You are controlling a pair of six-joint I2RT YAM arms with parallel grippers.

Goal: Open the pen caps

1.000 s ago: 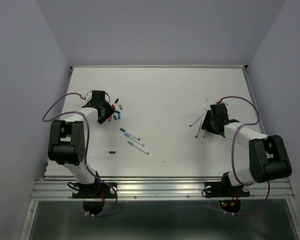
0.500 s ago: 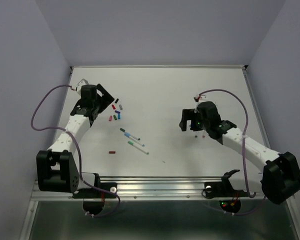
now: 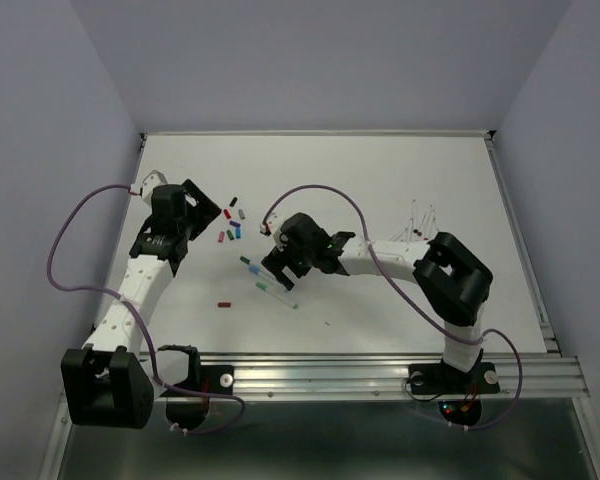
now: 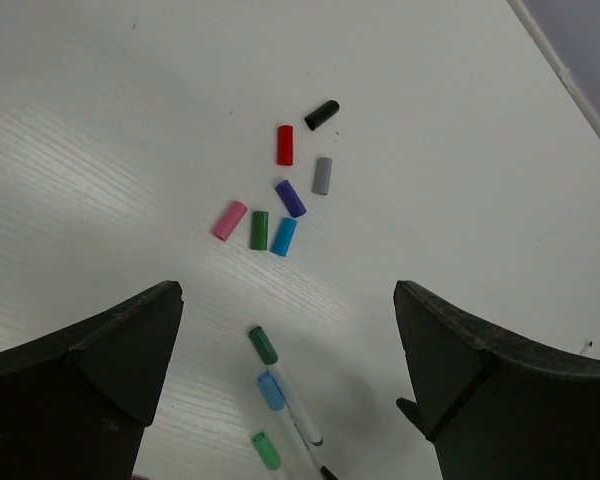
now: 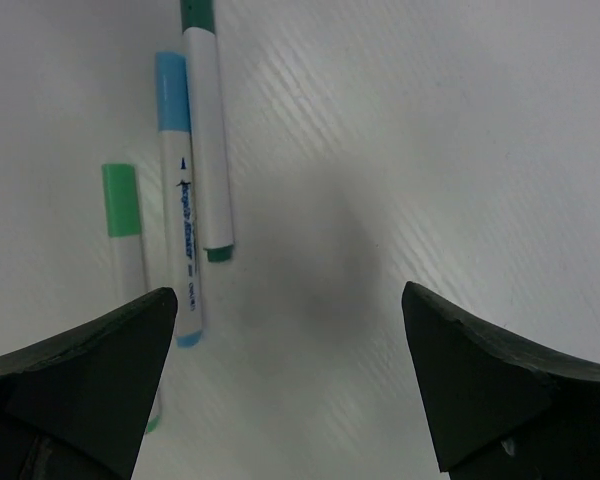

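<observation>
Half a second on, the right gripper (image 3: 278,266) has swung from the right side of the table (image 3: 380,170) across to left of centre and hangs over the three capped pens (image 3: 270,284). The left gripper (image 3: 195,212) has shifted only slightly and sits just left of the loose caps. Both grippers are spread wide with nothing between them: each wrist view shows two dark fingers (image 4: 90,370) at its lower corners and the table in the gap. Eleven caps can be counted. Seven lie loose in one cluster, none on a pen: a black cap (image 4: 321,114) farthest out, a red cap (image 4: 285,145), a grey cap (image 4: 322,175) and a purple cap (image 4: 290,198). Below these, a pink cap (image 4: 230,220), a green cap (image 4: 259,230) and a blue cap (image 4: 283,237) form a short row, the green and blue ones side by side and touching or nearly so. An eighth, a dark red cap (image 3: 224,303), lies alone, well apart from the cluster and nearer the arm bases. The other three are on their pens, which lie side by side and roughly parallel: a dark green cap (image 5: 198,12), a light blue cap (image 5: 172,90) and a light green cap (image 5: 120,200), each at the same end of its white barrel. Far to the right, some thin white barrels (image 3: 417,222) lie together, too fine to count.
</observation>
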